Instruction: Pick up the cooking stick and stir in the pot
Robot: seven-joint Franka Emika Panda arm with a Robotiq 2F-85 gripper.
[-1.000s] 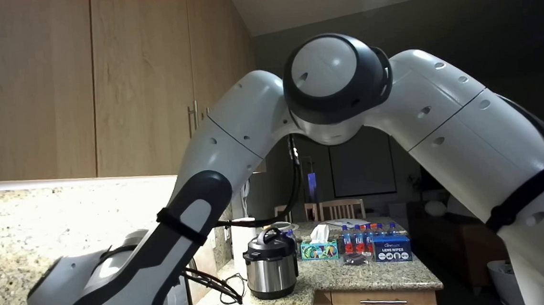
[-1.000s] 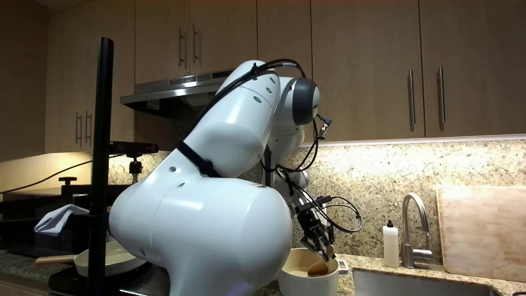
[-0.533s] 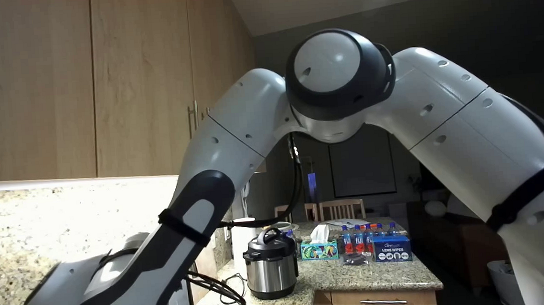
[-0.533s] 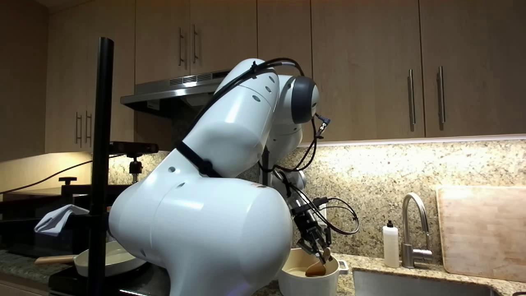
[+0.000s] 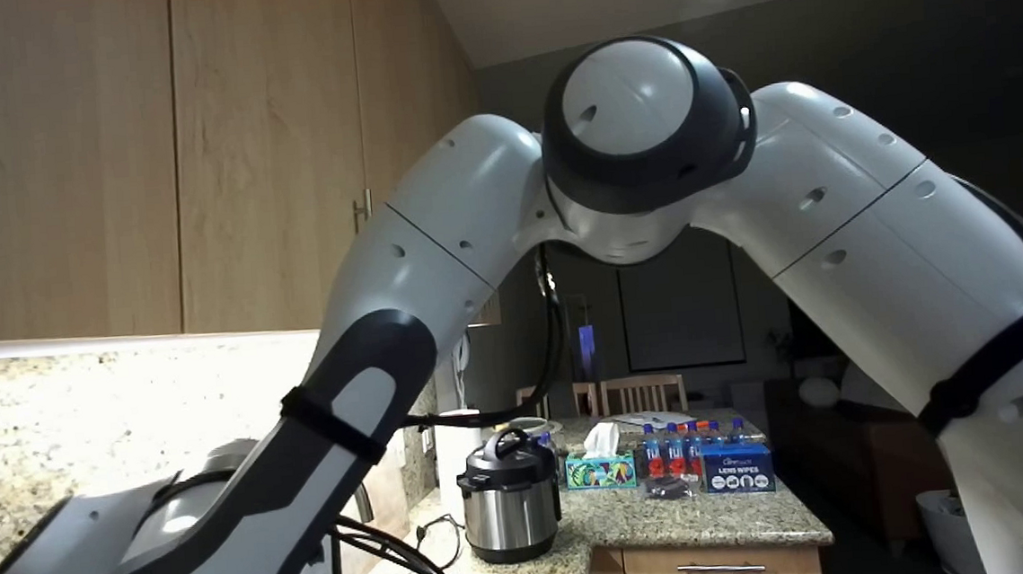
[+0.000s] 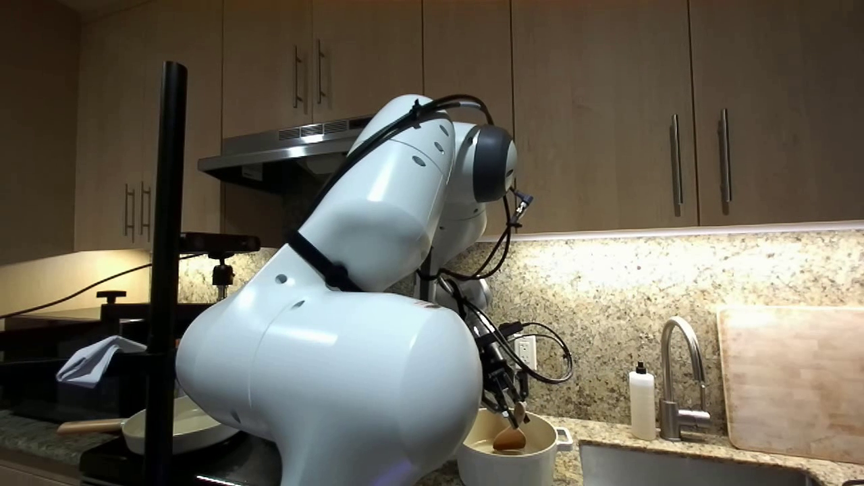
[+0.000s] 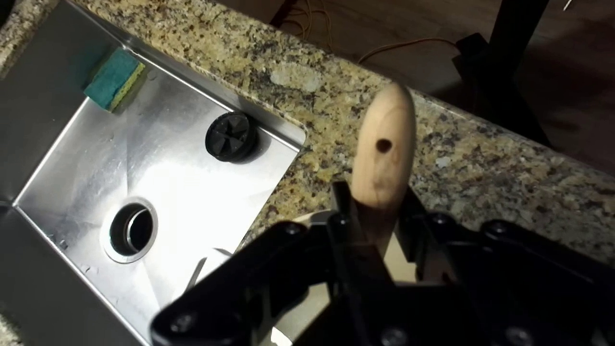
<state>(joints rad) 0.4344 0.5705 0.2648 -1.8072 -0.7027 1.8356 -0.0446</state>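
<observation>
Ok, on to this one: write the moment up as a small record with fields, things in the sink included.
Tool: wooden spoon, bowl end down inside the white pot
Grip: hand shut on the spoon's handle
Stage: spoon picked up, in place to stir
Unclear: what the pot holds; whether the spoon touches its bottom
Washing area: sink holding a sponge and a round black piece
Behind the sink: faucet, pale bottle
Background: pressure cooker, tissue box

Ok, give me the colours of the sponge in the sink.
The sponge is teal with a yellow layer, best seen in the wrist view.
</observation>
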